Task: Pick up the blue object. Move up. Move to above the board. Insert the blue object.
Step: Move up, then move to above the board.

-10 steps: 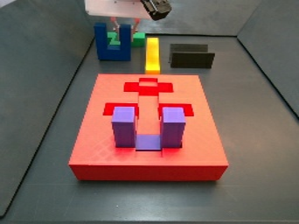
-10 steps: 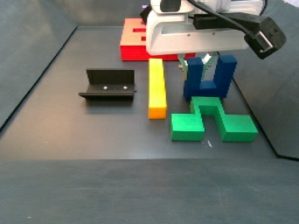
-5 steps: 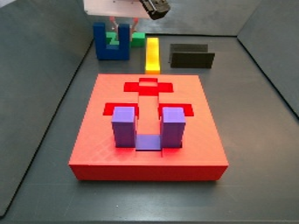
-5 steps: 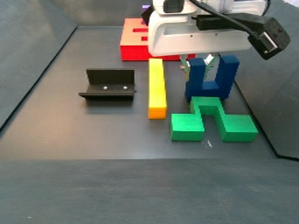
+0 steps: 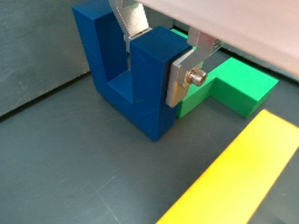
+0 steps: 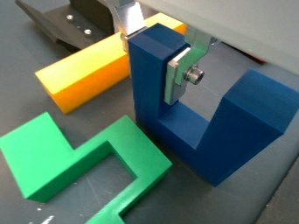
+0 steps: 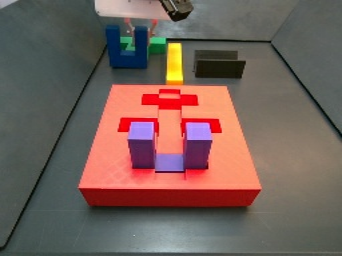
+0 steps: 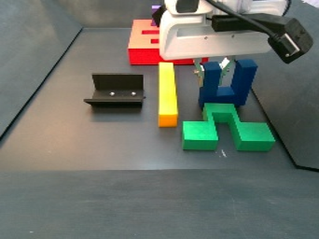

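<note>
Blue U-shaped block [image 5: 128, 83] sits on the bench floor, one prong clamped between the gripper [image 5: 158, 52] fingers [image 5: 184, 77]; silver plates touch both faces, so grasp looks done. Green block [image 6: 87, 162] lies just beside the fingers. Left: lift, travel to the red slotted board [image 7: 167, 150], insert.
</note>
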### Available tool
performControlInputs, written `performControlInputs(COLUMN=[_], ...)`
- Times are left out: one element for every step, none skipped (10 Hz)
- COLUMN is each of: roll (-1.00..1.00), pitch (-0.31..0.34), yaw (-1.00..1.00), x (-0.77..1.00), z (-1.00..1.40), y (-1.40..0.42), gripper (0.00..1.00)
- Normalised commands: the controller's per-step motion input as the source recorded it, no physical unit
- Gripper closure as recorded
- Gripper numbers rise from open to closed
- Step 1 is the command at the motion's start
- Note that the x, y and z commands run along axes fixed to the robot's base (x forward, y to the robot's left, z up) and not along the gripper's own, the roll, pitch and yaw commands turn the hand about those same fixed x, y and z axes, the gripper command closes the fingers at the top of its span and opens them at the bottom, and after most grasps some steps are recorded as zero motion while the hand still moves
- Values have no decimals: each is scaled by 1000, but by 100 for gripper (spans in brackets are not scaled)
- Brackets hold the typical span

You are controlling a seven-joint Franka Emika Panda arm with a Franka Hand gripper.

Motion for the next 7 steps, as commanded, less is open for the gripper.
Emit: performControlInputs(roll=[0,3,-4,2,0,-8,4], pitch=[0,-18,60,47,0,29,9], yaw=[0,-23,-32,-23,0,5,2], x=[0,60,-5,10,0,-30,-59], z=[833,864,592,379,1400,1400,1400], y=[0,-3,-2,6,0,-6,-9], gripper=[100,100,100,100,100,100,100])
